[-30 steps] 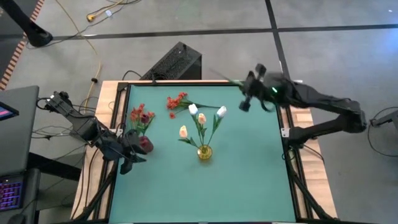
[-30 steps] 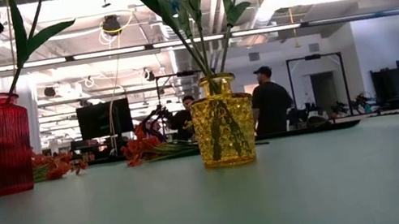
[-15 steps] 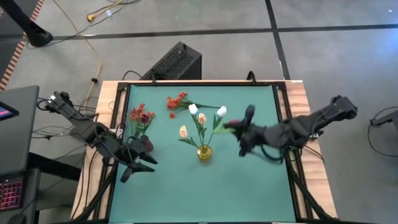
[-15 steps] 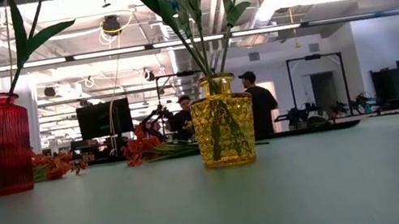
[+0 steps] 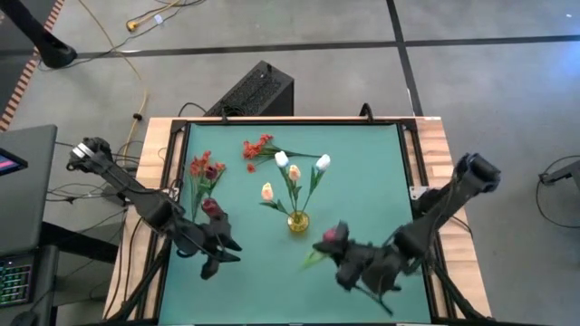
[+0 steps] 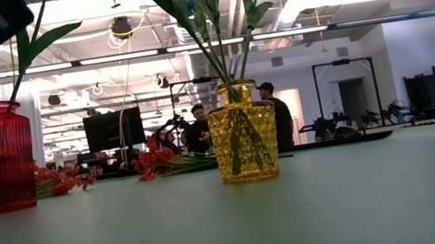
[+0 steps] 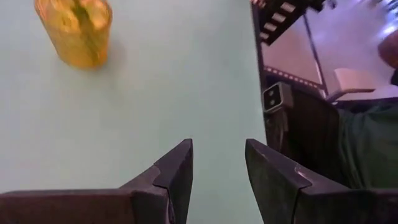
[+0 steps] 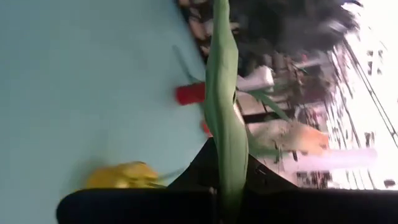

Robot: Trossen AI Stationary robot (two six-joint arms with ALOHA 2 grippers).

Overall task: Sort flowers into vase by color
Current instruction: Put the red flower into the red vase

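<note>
My right gripper (image 5: 349, 263) hangs over the table's near right part, shut on a flower with a dark maroon bud (image 5: 333, 234) and a long green leaf (image 8: 222, 81). My left gripper (image 7: 217, 168) is open and empty, just near of the red vase (image 5: 211, 208). A leafy stem rises from the red vase (image 6: 4, 158). The yellow vase (image 5: 297, 220) at mid-table holds white, cream and peach tulips (image 5: 292, 167). Red-orange blossoms (image 5: 258, 148) lie on the table at the far left. My right gripper pinches the flower's green stem and leaf (image 8: 225, 177) between its two fingers. The leaf runs left out of the fingers. The flower is lifted clear of the table, and its maroon bud sticks out on the gripper's far left side.
More red-orange blossoms (image 5: 204, 170) show just beyond the red vase. A black box (image 5: 254, 91) stands on the floor past the far edge. Bare green table (image 5: 272, 290) spreads along the near side. People stand in the room behind (image 6: 275, 116).
My right gripper has swung from the table's far right corner toward the near edge and down, rolling as it went, with the flower still in its fingers. My left gripper has drawn away from the red vase toward the near edge and a little to the right, still open.
</note>
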